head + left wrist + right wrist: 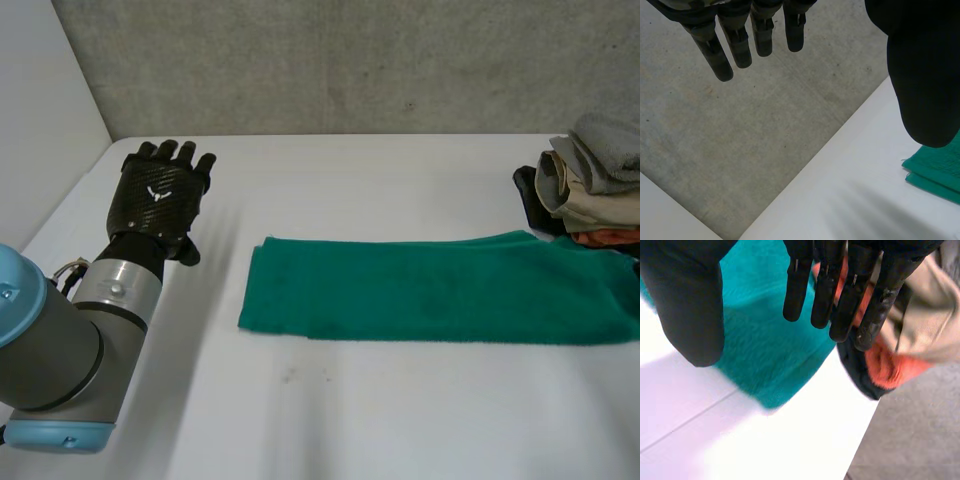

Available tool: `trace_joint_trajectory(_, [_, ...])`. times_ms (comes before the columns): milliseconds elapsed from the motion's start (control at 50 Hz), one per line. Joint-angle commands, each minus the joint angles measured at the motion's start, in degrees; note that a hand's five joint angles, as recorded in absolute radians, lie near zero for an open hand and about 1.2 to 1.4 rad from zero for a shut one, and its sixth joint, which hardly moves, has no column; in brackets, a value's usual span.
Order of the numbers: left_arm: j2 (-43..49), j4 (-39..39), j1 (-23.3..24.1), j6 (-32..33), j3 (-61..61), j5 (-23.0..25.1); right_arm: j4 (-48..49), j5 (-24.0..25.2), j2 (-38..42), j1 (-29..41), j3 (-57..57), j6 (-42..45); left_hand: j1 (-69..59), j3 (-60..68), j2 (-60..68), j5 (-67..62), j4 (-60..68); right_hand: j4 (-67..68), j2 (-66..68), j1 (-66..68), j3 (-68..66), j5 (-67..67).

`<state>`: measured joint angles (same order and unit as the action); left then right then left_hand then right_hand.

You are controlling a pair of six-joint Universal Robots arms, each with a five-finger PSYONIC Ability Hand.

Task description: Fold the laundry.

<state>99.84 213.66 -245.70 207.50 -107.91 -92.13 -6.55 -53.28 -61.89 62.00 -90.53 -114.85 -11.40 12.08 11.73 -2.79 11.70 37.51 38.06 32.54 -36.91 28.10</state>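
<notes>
Left arm (60, 350) is held well above white table (330, 410). Left hand (160, 195) has straight spread fingers, holding nothing, well apart from green towel (430, 290). Towel lies flat mid-table as a long folded strip, one end by clothes pile (590, 180). Right hand (825, 290) hovers over that end, fingers straight, empty.

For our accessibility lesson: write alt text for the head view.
A green towel, folded into a long strip, lies across the white table. The open left hand is clear of its left end; a pile of clothes sits by its right end.
</notes>
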Motion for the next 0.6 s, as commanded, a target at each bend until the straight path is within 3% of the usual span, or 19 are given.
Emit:
trace_joint_trajectory(20, [0.01,0.00,0.05,0.01,-0.02,0.02,5.22,4.68,2.56,-2.50,-2.46,-0.82,1.40,-2.08,-1.73,2.79,-1.70,7.06,6.51,12.02,-7.66,6.47])
trace_joint_trajectory(280, [0.01,0.00,1.19,-0.08,-0.10,-0.07,10.06,4.94,6.52,-2.58,-0.97,-0.20,1.40,-2.08,-1.73,2.79,-1.70,12.42,11.88,17.39,-13.03,11.84])
trace_joint_trajectory(420, [0.00,0.00,1.28,-0.08,-0.10,-0.07,11.65,4.68,8.89,-3.02,0.18,-0.29,1.40,-2.08,-1.73,2.79,-1.70,42.44,41.89,47.40,-43.04,41.85])
trace_joint_trajectory(600, [-0.52,0.00,1.10,-0.08,-0.10,-0.07,11.56,4.15,9.34,-2.58,1.23,-0.90,1.40,-2.08,-1.73,2.79,-1.70,42.49,41.94,47.46,-43.09,41.90])
